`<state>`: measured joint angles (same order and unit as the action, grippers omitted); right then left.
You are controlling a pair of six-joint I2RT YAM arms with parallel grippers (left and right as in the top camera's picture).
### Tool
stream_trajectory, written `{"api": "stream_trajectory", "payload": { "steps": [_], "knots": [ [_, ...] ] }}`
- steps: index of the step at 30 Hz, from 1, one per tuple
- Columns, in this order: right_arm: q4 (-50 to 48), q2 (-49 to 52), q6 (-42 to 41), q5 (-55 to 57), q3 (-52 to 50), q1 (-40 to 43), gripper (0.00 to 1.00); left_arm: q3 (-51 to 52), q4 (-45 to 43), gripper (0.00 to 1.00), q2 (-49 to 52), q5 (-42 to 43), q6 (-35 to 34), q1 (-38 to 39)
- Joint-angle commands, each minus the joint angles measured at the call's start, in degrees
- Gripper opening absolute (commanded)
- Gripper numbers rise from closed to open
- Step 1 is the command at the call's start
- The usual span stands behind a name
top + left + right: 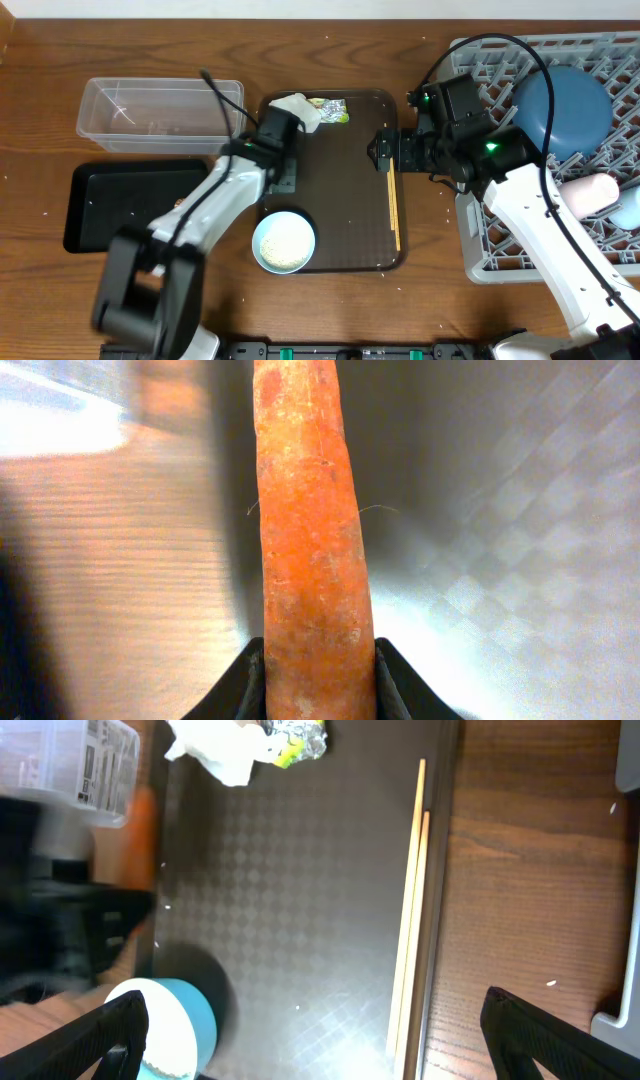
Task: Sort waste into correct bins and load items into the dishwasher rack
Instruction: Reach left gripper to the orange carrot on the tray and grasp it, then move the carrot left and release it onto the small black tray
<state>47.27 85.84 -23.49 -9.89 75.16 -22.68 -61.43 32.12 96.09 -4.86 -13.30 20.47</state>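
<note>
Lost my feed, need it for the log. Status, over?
Left pincer shut on carrot. Right pincer open over chopsticks on tray. Napkin, wrapper, bowl not yet sorted. Nothing blocking chopsticks.

Label [108, 758] on clear tub [40, 745]: print blurred, nothing legible.

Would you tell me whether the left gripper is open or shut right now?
Shut: the left gripper clamps the small orange carrot between its fingers.
</note>
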Motion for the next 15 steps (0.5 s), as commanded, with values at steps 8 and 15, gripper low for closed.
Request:
{"api": "stream_trajectory", "payload": {
  "steps": [8, 15],
  "knots": [
    [-0.63, -0.22, -0.5, 0.9, 0.15, -0.17, 0.99, -1.86, 11.89, 0.23, -23.65, -1.49, -3.56, -7.74],
    [-1.27, -0.22, -1.2, 0.87, 0.15, -0.17, 0.99, -1.31, 20.35, 0.23, -27.32, -9.64, -18.23, -21.35]
  ]
}}
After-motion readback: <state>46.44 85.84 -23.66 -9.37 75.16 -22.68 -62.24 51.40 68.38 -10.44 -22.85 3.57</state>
